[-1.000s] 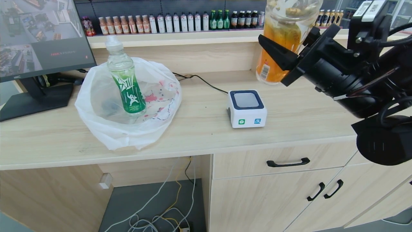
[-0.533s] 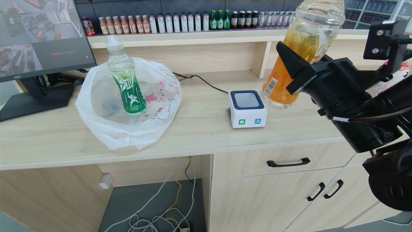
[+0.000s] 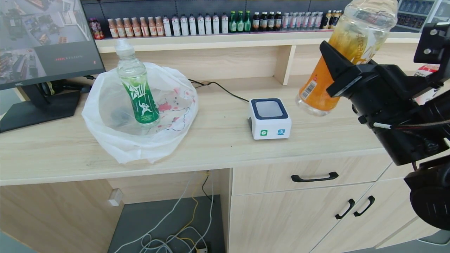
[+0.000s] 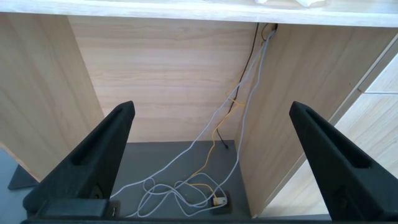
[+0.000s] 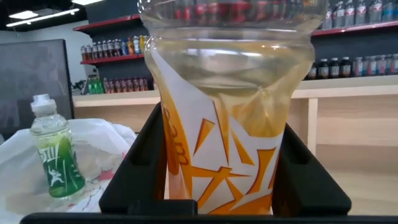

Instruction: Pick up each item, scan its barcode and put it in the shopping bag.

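My right gripper (image 3: 346, 63) is shut on an orange drink bottle (image 3: 342, 52), held tilted in the air to the right of the white barcode scanner (image 3: 269, 118). The bottle's barcode (image 3: 309, 88) faces down and left toward the scanner. In the right wrist view the orange bottle (image 5: 230, 118) sits between the black fingers (image 5: 140, 168). A green-labelled bottle (image 3: 136, 85) stands upright in the white shopping bag (image 3: 140, 109) on the left of the counter; this green bottle (image 5: 56, 155) also appears in the right wrist view. My left gripper (image 4: 211, 155) hangs open below the counter, over floor cables.
A monitor (image 3: 42, 38) stands at the far left on the wooden counter (image 3: 218, 140). A black cable (image 3: 218, 87) runs behind the scanner. Shelves of bottles (image 3: 197, 23) line the back. Drawers and cupboard doors (image 3: 314, 177) are under the counter on the right.
My right gripper has carried the orange bottle rightward and lower, tilting it so that its base swings toward the scanner. The bag and green bottle have not moved.
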`<state>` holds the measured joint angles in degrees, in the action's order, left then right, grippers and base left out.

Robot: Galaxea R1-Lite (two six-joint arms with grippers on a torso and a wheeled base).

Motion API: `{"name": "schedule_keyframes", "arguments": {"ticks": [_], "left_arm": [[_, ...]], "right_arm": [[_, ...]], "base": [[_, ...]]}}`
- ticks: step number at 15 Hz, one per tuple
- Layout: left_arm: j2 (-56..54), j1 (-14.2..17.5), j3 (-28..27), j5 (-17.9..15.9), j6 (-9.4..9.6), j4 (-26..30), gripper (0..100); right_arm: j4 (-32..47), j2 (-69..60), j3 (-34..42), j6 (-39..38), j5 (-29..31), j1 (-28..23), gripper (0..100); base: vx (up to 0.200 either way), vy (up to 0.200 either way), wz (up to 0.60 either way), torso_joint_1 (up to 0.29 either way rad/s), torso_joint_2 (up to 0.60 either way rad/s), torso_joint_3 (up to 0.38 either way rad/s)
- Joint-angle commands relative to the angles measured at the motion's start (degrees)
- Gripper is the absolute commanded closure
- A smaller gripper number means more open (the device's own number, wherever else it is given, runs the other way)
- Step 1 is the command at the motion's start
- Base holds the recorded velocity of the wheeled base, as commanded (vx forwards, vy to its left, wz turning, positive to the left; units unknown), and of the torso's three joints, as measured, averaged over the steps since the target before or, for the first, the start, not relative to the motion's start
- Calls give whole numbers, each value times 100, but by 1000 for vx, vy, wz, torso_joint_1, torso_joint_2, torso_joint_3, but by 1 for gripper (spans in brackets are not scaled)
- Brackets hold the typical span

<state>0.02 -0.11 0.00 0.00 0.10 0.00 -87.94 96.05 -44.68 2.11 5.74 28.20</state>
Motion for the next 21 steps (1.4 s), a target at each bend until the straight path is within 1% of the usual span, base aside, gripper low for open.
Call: {"name": "schedule_keyframes", "arguments": {"ticks": [1, 2, 3, 5, 6, 7, 15, 17, 21], "left_arm": [[-2, 2, 0, 0, -1, 0, 0], [-2, 2, 0, 0, -10, 0, 0], [-2, 2, 0, 0, -10, 0, 0], [-2, 2, 0, 0, -10, 0, 0], [-2, 2, 0, 0, -10, 0, 0], [-2, 2, 0, 0, -10, 0, 0], [-2, 2, 0, 0, 8, 0, 0], [-2, 2, 0, 0, 78, 0, 0], [-2, 2, 0, 0, 69, 0, 0]], "right_arm": [[-21, 160, -190, -9, -38, -218, 100], [-21, 177, -261, -18, -38, -236, 100], [-21, 221, -463, -26, -38, -262, 100], [-30, 204, -472, -44, -38, -271, 100], [-30, 212, -489, -44, -38, -297, 100], [-30, 221, -524, -97, -56, -438, 100], [-39, 160, -524, -105, -73, -429, 100], [-39, 142, -516, -105, -73, -429, 100], [-39, 133, -489, -105, -73, -403, 100]], "base": [[0, 0, 0, 0, 0, 0], [0, 0, 0, 0, 0, 0], [200, 200, 0, 2, 7, 2], [0, 200, 0, 2, 12, 0], [200, 200, 0, -7, -7, -2], [200, 200, 0, -2, 2, 2], [200, 200, 0, 1, 0, 4], [0, 0, 0, 0, 0, 0], [0, 0, 0, 0, 0, 0]]}}
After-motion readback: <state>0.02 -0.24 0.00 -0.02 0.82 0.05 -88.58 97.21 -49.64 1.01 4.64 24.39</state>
